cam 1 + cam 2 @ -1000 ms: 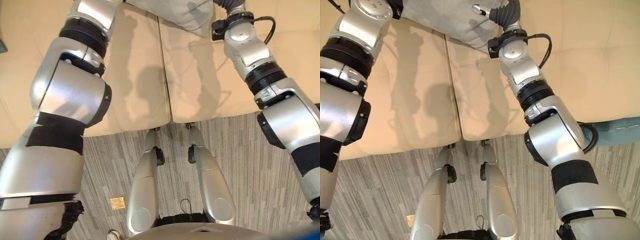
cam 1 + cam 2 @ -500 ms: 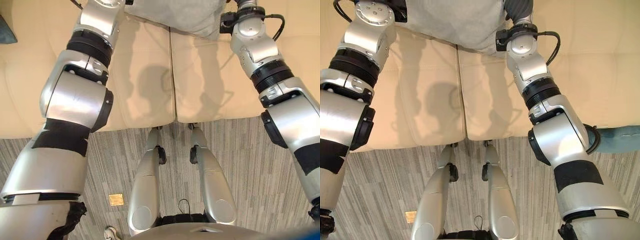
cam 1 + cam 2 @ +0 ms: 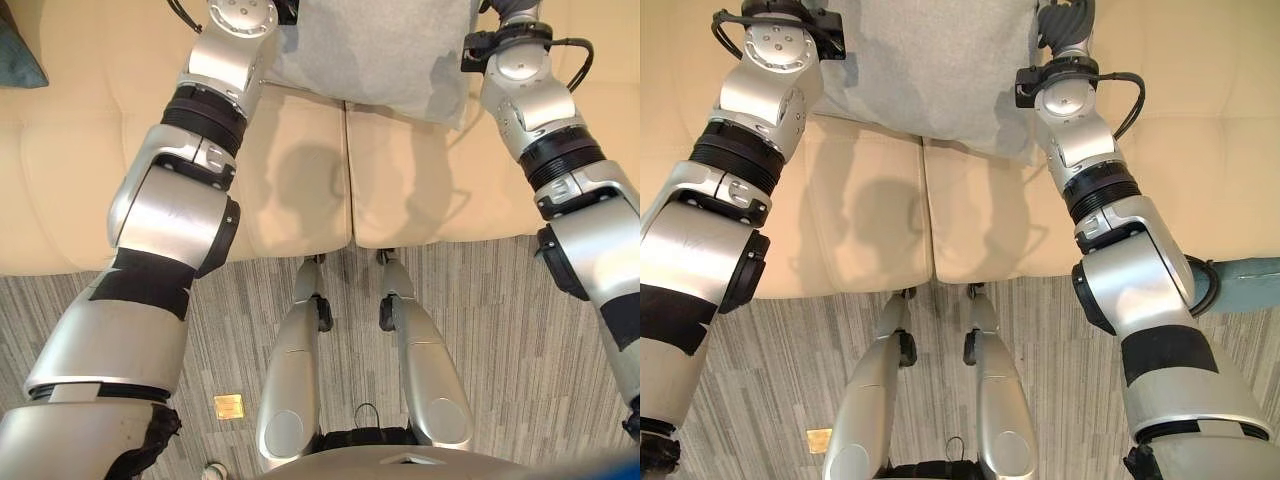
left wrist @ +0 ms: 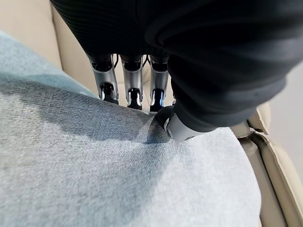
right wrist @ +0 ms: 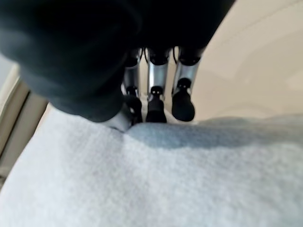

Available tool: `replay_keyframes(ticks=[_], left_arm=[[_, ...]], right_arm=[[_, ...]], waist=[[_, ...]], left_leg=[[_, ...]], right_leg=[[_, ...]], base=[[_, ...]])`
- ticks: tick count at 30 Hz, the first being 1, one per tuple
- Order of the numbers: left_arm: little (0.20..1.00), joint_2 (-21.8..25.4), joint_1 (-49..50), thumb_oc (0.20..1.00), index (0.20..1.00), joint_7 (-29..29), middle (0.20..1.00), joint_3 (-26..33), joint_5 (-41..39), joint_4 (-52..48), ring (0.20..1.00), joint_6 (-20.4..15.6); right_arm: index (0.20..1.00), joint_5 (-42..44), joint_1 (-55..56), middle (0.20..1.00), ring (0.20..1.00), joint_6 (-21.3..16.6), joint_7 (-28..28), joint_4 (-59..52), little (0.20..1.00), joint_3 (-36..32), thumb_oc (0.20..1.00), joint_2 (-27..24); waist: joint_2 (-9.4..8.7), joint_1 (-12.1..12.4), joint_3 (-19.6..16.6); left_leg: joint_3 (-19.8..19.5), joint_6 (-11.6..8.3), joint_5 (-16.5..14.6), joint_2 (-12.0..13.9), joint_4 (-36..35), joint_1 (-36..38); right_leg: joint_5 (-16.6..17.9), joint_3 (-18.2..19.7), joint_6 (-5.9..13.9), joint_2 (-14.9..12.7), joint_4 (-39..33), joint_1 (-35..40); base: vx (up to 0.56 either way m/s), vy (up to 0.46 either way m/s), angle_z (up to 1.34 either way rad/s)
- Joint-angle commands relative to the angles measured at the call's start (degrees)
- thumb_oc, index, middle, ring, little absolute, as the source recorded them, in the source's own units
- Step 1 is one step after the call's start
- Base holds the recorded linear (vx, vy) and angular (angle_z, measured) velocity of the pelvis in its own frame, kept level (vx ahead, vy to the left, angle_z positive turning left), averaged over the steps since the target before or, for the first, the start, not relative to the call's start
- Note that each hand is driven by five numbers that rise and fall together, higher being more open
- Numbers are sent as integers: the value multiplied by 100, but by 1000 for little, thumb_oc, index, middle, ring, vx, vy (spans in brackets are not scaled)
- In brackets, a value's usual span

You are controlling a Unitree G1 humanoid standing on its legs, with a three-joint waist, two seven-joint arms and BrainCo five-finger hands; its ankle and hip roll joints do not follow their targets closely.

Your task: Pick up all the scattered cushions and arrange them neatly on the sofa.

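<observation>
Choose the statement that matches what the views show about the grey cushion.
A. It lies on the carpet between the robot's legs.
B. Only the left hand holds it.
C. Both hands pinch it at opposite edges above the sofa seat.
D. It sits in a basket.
C: the left hand and the right hand each pinch an edge of the grey cushion, held over the beige sofa.
</observation>
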Motion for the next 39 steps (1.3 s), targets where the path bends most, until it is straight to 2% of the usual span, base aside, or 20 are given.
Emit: replay_keyframes(ticks=[1,6,11,16,18,20,22,26,29,39], left_arm=[[200,-295,-652,200,200,271,200,65,64,-712,200,-877],[200,-169,-586,200,200,730,200,417,624,-1270,200,-1006],[200,-73,-916,200,200,1009,200,427,610,-1089,200,-1157],[200,8,-970,200,200,1139,200,522,737,-1068,200,-1143],[200,84,-1192,200,200,1043,200,257,662,-712,200,-1068],[200,158,-1389,200,200,1015,200,91,600,-500,200,-1065],[200,257,-1546,200,200,970,200,-56,479,-346,200,-1067],[200,208,-1543,200,200,914,200,-52,429,-301,200,-1073],[200,-9,-1492,200,200,833,200,36,293,-343,200,-1115],[200,-302,-1545,200,200,754,200,-51,163,-211,200,-1116]], right_arm=[[200,-450,-1120,200,200,-781,-154,-809,200,-35,200,311],[200,-1142,-1443,200,200,-941,-605,-1284,200,-142,200,303],[200,-1922,-2336,200,200,-836,-899,-846,200,626,200,98],[200,-2253,-2471,200,200,-829,-1246,-859,200,533,200,54],[200,-2202,-2568,200,200,-812,-1207,-639,200,689,200,76],[200,-2057,-2642,200,200,-812,-1156,-410,200,765,200,145],[200,-1848,-2642,200,200,-807,-1011,-154,200,878,200,223],[200,-1773,-2654,200,200,-785,-899,80,200,1021,200,266],[200,-1803,-2730,200,200,-703,-774,376,200,1331,200,171],[200,-1581,-2739,200,200,-615,-659,851,200,1483,200,42]], waist=[[-18,-119,-31],[-45,-169,-31],[-114,-195,-31],[-153,-237,-31],[-177,-251,-31],[-179,-251,-31],[-138,-251,-31],[-106,-232,-31],[-77,-184,-31],[-65,-138,-31]], left_leg=[[-203,-703,-868,24,1,685],[-247,-690,-801,17,1,577],[-262,-704,-847,64,1,513],[-282,-711,-843,72,1,361],[-282,-706,-764,75,1,265],[-285,-722,-810,92,1,261],[-293,-730,-781,84,1,181],[-288,-734,-776,75,1,147],[-318,-733,-773,71,1,90],[-392,-735,-738,97,1,-139]], right_leg=[[-121,-78,428,-261,20,398],[-103,-68,432,-256,20,294],[-163,-65,457,-238,20,255],[-157,-56,466,-227,20,120],[-107,-66,452,-223,20,37],[-148,-61,463,-214,20,49],[-135,-80,474,-230,20,-13],[-111,-102,480,-248,20,-56],[-86,-144,485,-268,20,-108],[-18,-187,503,-285,20,-331]], base=[[0,0,0],[6,4,0],[7,-5,0],[2,-12,2],[-23,-33,6],[12,-18,9],[-21,9,2],[0,0,0],[0,0,0],[0,0,0]])
